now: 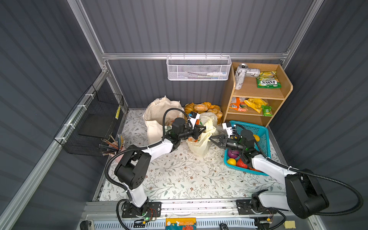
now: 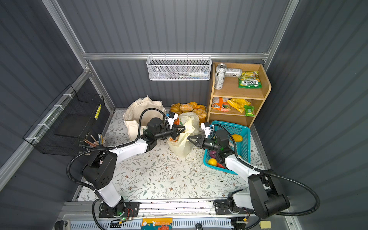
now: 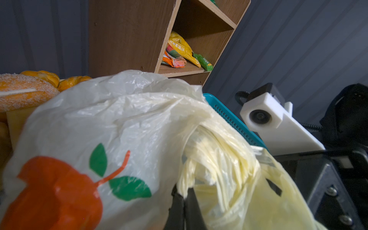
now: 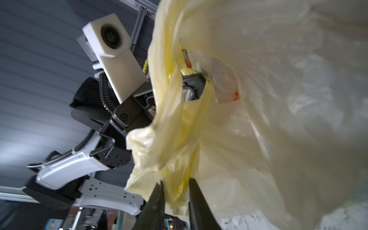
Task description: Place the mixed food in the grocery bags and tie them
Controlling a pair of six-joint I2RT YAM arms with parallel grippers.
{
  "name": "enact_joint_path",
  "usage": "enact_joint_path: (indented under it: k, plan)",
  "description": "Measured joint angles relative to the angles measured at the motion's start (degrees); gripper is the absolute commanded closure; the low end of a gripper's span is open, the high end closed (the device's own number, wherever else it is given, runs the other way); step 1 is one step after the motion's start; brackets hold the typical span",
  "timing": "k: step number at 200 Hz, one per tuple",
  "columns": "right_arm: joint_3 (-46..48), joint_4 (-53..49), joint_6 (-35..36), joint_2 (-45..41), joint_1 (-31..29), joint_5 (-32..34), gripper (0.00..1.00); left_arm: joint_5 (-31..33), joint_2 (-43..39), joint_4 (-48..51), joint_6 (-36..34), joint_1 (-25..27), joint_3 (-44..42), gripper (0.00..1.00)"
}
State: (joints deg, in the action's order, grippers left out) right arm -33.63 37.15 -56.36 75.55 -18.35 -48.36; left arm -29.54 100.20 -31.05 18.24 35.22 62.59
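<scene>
Plastic bag (image 1: 199,148): cream-yellow film with an orange fruit print. It stands just beyond table centre toward 1 o'clock in both top views, mouth gathered upward. Contents cannot be told through the film.
Left gripper (image 1: 202,129): at the bag's 10 o'clock. Jaws together, clamped on a bunched loop handle, which shows pleated between the fingers in the left wrist view.
Right gripper (image 4: 176,181): at the bag's 3 o'clock. Jaws nearly together, with crumpled handle film filling the narrow gap, apparently pinched.
Reason for hold: each arm takes a handle on opposite sides, probably so the two can be crossed and knotted. Lifting them keeps the mouth drawn over the load.
Canvas tote (image 1: 157,113): 11 o'clock, slumped open, touched by neither gripper.
Turquoise basket (image 1: 258,131): 3 o'clock, under the right arm. Yellow, red and purple toy produce (image 1: 231,161) lies inside, not bagged.
Stage, judged: tying step in hand; no finished knot can be made out.
</scene>
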Motion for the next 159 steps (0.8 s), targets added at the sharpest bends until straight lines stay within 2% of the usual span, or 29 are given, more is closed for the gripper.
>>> enact_joint_path:
  k: [39,102,159]
  plan:
    - [-0.02,-1.84,0.22,-0.11,0.31,1.20,1.00,-0.11,-0.04,0.00,0.92,-0.96,0.11,1.00]
    - [2.16,-17.25,7.32,-9.57,7.23,6.23,1.00,-1.18,-4.24,1.81,1.77,-4.72,0.15,1.00]
    - [2.32,-22.60,9.81,-10.93,8.02,8.57,1.00,-3.37,-4.61,3.06,1.73,-4.87,0.15,1.00]
